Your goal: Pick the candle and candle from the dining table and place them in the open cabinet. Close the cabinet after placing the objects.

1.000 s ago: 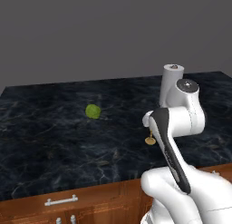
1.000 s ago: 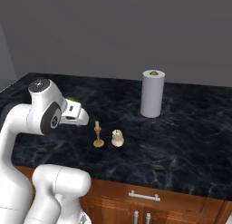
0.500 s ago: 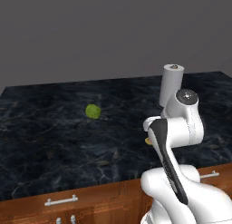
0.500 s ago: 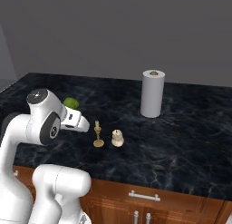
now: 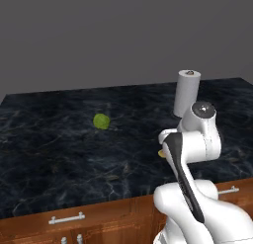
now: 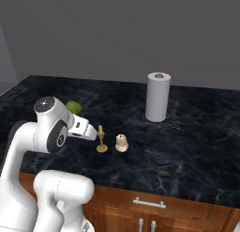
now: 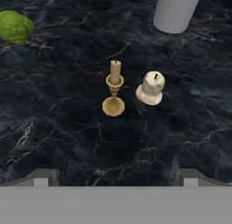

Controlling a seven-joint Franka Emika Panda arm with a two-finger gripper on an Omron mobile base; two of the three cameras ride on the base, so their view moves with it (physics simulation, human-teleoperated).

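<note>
On the black marble dining table (image 6: 187, 146) stand two candles side by side. The slim pale taper on its gold candlestick (image 6: 101, 140) (image 7: 114, 89) is on the left, and the squat cream candle (image 6: 122, 143) (image 7: 151, 88) stands just to its right without touching it. My gripper (image 7: 116, 177) hovers above and just short of them, open, with nothing between its fingers (image 7: 43, 175). In the right base view the hand (image 6: 83, 129) points at the candlestick from the left. In the left base view my arm hides all but a sliver of the gold base (image 5: 161, 153). The cabinet is out of view.
A tall white cylinder (image 6: 157, 96) (image 5: 188, 92) (image 7: 174, 10) stands behind the candles. A lumpy green object (image 6: 73, 107) (image 5: 102, 121) (image 7: 16, 26) lies to their left. Wooden drawer fronts with silver handles (image 6: 150, 203) run below the table's front edge.
The arm has bent forward and the hand has dropped lower and closer to the candlestick. The candles, green object and cylinder have not moved.
</note>
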